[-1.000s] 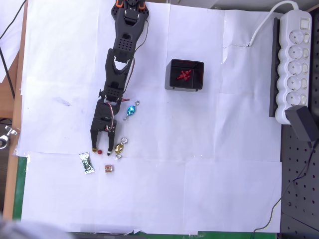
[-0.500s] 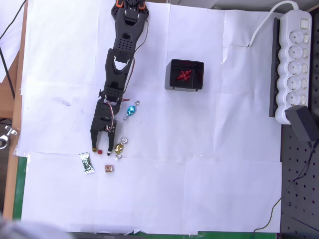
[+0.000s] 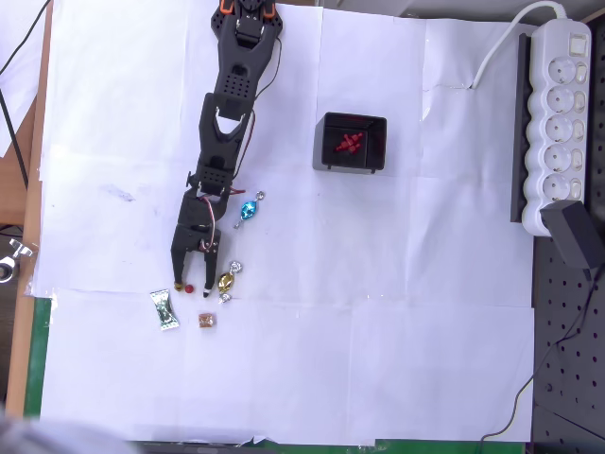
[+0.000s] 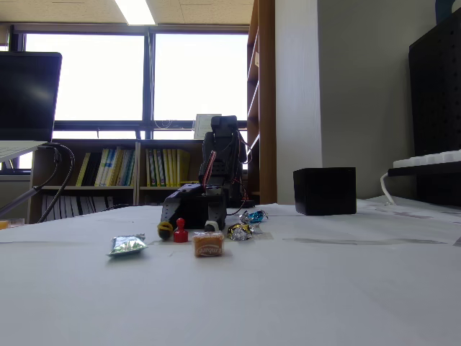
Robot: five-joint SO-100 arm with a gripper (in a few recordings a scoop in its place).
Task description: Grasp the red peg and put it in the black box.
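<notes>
Nothing moved; red peg stands between open pincer fingertips.

The bench is covered with white paper sheets. On it lie the black box, the red peg, a gold candy, a blue candy, a green packet and a brown candy. A white power strip lies at the right edge in the overhead view.
</notes>
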